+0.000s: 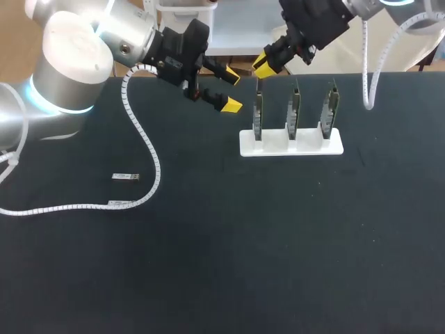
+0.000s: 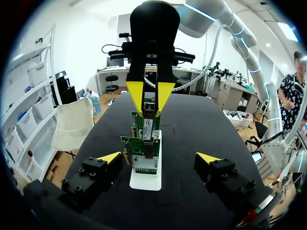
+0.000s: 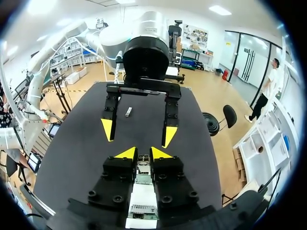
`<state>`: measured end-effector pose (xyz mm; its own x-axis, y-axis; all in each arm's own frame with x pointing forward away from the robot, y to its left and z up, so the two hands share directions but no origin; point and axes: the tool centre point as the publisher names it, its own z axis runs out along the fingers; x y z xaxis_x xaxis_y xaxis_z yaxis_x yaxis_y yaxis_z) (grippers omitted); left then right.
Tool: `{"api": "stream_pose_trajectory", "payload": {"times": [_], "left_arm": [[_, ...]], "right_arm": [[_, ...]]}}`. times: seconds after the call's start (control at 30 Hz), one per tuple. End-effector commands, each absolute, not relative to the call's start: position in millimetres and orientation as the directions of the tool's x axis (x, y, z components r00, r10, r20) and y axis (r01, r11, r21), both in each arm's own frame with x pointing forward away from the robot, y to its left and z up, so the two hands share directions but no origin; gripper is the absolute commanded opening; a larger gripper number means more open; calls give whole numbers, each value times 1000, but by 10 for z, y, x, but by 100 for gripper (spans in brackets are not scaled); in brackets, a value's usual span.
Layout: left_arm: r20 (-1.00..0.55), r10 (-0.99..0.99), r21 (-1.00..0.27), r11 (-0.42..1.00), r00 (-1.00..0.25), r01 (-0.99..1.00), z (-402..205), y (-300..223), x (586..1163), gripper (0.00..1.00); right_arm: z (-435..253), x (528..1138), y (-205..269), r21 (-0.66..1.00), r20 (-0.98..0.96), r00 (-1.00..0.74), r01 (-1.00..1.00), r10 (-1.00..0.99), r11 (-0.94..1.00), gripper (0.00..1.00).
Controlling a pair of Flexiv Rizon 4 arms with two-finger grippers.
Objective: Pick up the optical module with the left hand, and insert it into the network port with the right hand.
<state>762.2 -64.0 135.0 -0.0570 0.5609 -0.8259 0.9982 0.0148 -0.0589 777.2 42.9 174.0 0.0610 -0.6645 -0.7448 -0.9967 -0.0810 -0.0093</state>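
Matte black table (image 1: pixel 208 264) spans the view under even light

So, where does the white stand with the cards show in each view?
Head view: white stand right of the middle, near the right gripper.
Left wrist view: white stand on the table, ahead of the open left gripper.
Right wrist view: white stand directly under the right gripper.
Shared landmark: the right gripper, shut on the optical module over the end card.

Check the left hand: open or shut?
Open. Its yellow fingertips stand wide apart with nothing between them, unlike the right hand, closed on an optical module above the card.
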Motion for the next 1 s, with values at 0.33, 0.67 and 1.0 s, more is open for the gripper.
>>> {"api": "stream_pose_trajectory", "payload": {"times": [0.33, 0.67, 1.0], "left_arm": [[-824, 564, -60, 15, -58, 998, 1349, -647, 7629, 100], [-824, 564, -60, 15, -58, 998, 1349, -647, 7629, 100], [-824, 564, -60, 15, -58, 998, 1349, -647, 7629, 100]], "right_arm": [[1706, 7764, 430, -15, -741, 57, -998, -670, -68, 0], [1695, 7747, 426, -25, -732, 62, -998, -678, -64, 0], [1762, 7742, 417, -40, -742, 66, -998, -667, -54, 0]]}}
